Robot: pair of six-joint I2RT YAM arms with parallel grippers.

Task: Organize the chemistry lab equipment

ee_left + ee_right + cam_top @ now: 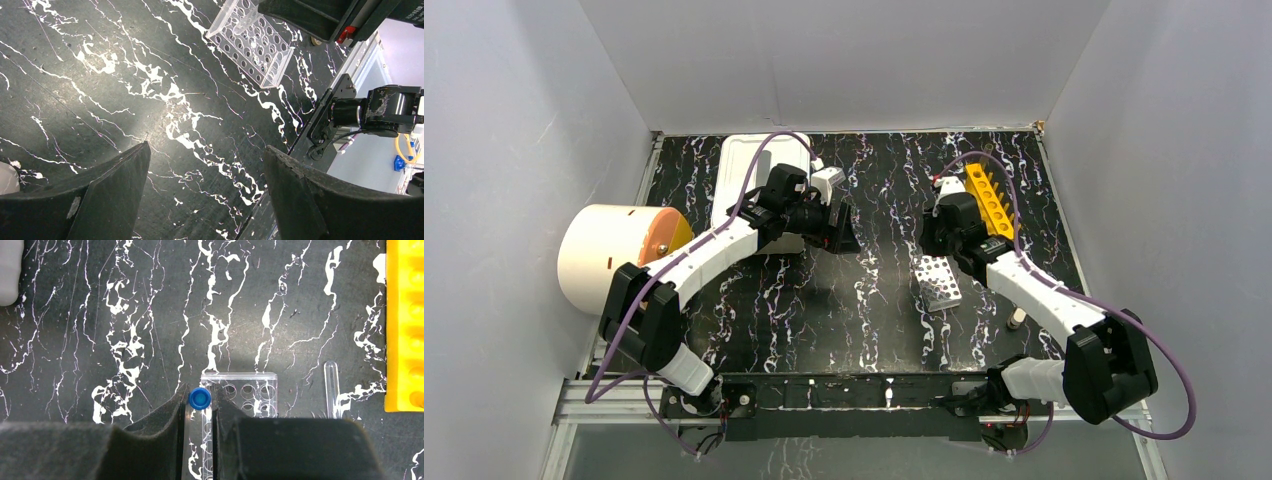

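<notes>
From above, the left arm (714, 250) reaches over the black marbled surface (824, 310) toward the middle, its jaws standing apart over bare surface, in front of a white tub (749, 175) at the back left. A big cream cylinder (609, 255) lies on its side at the left edge. The right arm (1034, 290) bends inward, its jaws hanging just beyond the far end of the perforated rack (939, 283), which lies flat right of centre. The yellow tube rack (991, 200) lies at the back right, well apart from the perforated rack. A small pale item (1016, 318), too small to tell, lies near the right arm. In the left wrist view the jaws stand wide with nothing between them but surface; the perforated rack (252, 42) shows clear-walled in the upper part of the view, well apart. In the right wrist view the jaws stand narrow, closed on a blue-capped vial (199, 399), its cap facing the camera at the left corner of the perforated rack (247, 390); whether the vial touches the rack I cannot tell. A clear tube (331, 387) lies on the surface between this rack and the yellow tube rack (405, 325).
</notes>
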